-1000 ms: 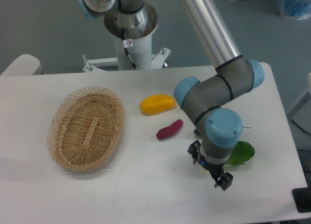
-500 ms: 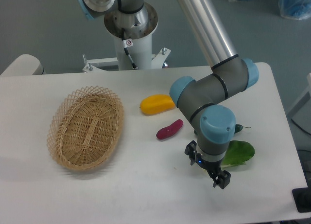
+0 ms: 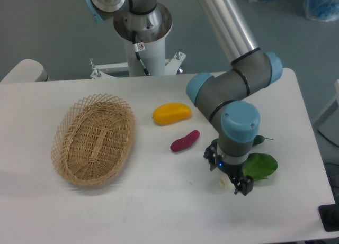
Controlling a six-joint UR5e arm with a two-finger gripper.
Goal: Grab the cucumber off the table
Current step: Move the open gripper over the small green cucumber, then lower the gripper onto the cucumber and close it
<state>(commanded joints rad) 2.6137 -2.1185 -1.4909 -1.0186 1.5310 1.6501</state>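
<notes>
The cucumber (image 3: pixel 258 140) lies on the white table (image 3: pixel 159 201) to the right of centre. Only its dark green right end, thin stem tip and a bit of its left end show; the rest is hidden behind the arm's blue-capped wrist. My gripper (image 3: pixel 229 175) points down just in front of the cucumber, low over the table, beside the white stalk of the bok choy. Its jaws look spread apart and hold nothing.
The leafy bok choy (image 3: pixel 260 166) lies right of the gripper. A purple-red sweet potato (image 3: pixel 185 141) and a yellow mango-like fruit (image 3: pixel 171 113) lie to the left of the arm. A wicker basket (image 3: pixel 94 138) stands at the left. The table's right edge is close by.
The gripper and wrist have moved slightly back toward the cucumber. More of the bok choy leaf shows. The objects have not moved.
</notes>
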